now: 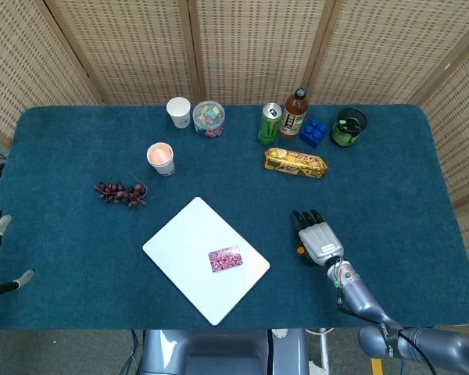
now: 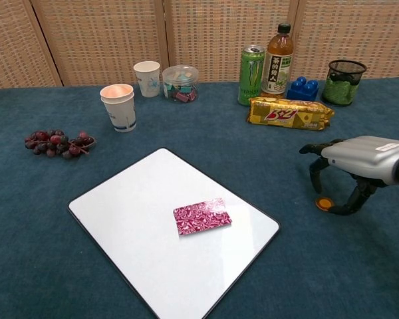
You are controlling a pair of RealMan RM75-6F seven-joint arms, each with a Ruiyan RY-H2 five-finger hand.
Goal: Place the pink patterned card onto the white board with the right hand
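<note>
the right hand (image 2: 351, 171) hovers palm down over the table (image 1: 391, 164) to the right of the white board (image 2: 139, 219), fingers apart and curled downward, holding nothing, with a small orange disc (image 2: 325, 203) lying just under its fingertips. the pink patterned card (image 2: 201, 216) lies flat on the white board, near its right edge. beyond the white board stand a paper cup (image 2: 118, 106), a green can (image 2: 251, 66) and a snack packet (image 2: 290, 112); grapes (image 2: 56, 143) lie to its left.

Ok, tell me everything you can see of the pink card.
The pink card is a small flat rectangle with a swirly magenta and white pattern. It lies flat on the white board, toward its right corner, slightly skewed to the board's edges. Nothing else touches it; the right hand is well off to the side, over the blue cloth.
</note>
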